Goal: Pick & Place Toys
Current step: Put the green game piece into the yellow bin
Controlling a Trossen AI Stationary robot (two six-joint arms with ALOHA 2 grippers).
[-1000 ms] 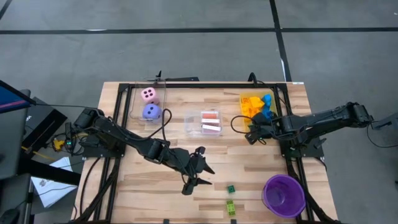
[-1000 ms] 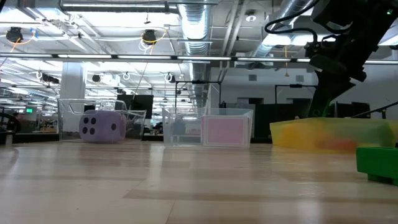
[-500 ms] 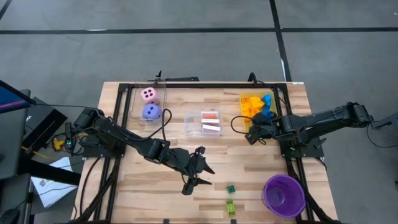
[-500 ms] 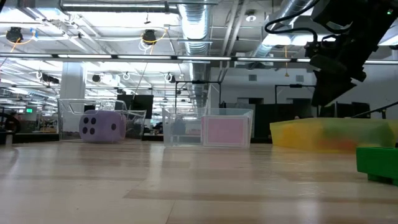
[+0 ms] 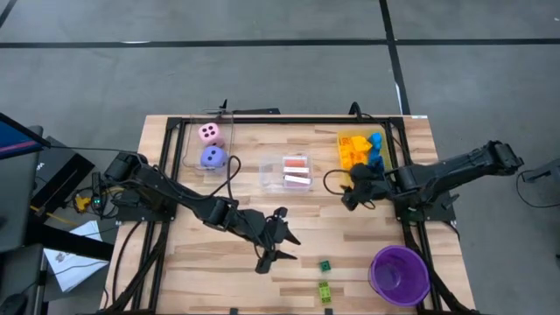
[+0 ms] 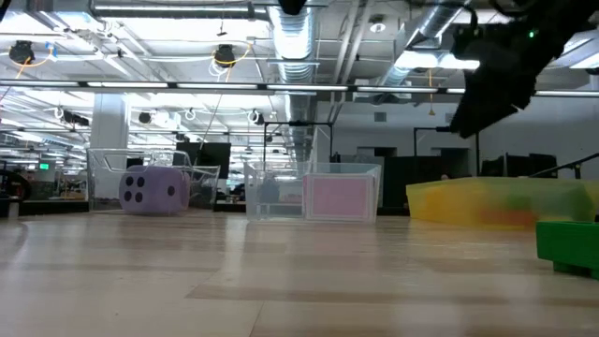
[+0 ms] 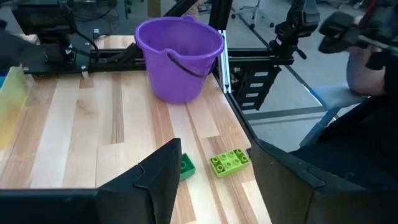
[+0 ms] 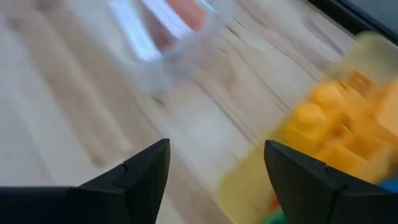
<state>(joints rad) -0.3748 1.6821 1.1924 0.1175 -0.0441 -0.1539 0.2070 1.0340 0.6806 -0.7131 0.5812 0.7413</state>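
Right pincer [image 5: 347, 196] spread, empty, just beside the yellow bin [image 5: 360, 150]. Left pincer [image 5: 276, 234] spread, empty, near two green bricks [image 5: 325, 266].

1. Table [image 5: 367, 236]: light wood planks, visible grain, smooth with a slight sheen in the low view.
2. Purple bucket [image 7: 179, 57]: smooth plastic, mild gloss; thin dark handle.
3. Light green brick [image 7: 229, 162] and dark green brick [image 7: 186, 165]: hard studded plastic, a bit shiny.
4. Yellow bin [image 5: 360, 149]: see-through tinted plastic; the yellow and blue bricks inside look like plastic.
5. Clear box [image 6: 314, 192]: transparent glossy plastic, pink-backed cards [image 5: 297, 172] inside look flat and matt.
6. Purple die [image 6: 150, 191]: matt, soft-looking surface; pink die [image 5: 209, 133] similar.
7. Left gripper [image 7: 211, 186] fingers: dark matt plastic.
8. Table frame [image 5: 289, 120]: black metal rails.
9. Floor: grey, dull, concrete-like.
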